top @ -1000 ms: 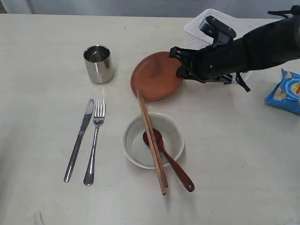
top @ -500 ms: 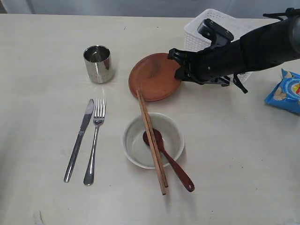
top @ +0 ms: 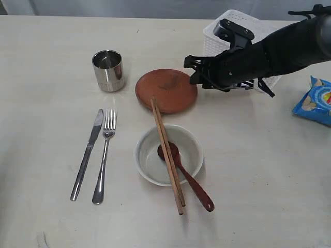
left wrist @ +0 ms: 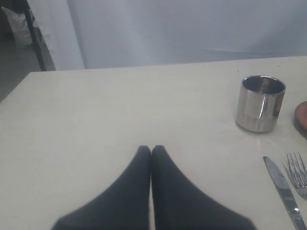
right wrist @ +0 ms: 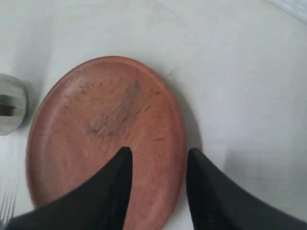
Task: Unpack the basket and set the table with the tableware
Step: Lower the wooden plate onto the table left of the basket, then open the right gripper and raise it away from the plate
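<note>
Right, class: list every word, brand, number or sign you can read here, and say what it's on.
No text here can be read.
Blue bag: it has printing, but too blurred and cut off by the picture's edge to read.
Cup, plate, basket: no markings visible.

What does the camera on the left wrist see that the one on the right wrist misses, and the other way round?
Only the left wrist view: the left gripper with its jaws pressed shut, the steel knife, and a grey backdrop behind the table.
Only the right wrist view: the right gripper, jaws apart, one finger over the brown plate and the other past its rim.
Both: the steel cup, the fork, at least an edge of the plate, and the pale table.
</note>
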`<control>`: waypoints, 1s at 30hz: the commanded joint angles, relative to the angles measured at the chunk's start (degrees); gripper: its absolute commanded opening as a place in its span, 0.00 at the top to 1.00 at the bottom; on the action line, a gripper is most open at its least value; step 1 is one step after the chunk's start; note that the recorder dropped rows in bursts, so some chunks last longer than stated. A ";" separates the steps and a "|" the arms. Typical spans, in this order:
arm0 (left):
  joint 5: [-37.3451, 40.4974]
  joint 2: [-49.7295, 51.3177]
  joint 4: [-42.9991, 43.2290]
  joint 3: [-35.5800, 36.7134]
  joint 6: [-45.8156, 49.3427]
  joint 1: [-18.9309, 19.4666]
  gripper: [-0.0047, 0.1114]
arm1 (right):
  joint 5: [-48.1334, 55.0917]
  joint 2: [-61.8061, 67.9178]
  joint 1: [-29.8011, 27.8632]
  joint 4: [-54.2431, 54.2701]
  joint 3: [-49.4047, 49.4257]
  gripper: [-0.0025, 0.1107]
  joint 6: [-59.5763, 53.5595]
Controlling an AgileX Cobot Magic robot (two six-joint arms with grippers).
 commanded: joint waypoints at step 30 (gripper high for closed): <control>-0.03 -0.16 -0.64 0.20 0.00 0.11 0.96 | 13.52 7.81 3.17 -58.09 -17.30 0.98 51.09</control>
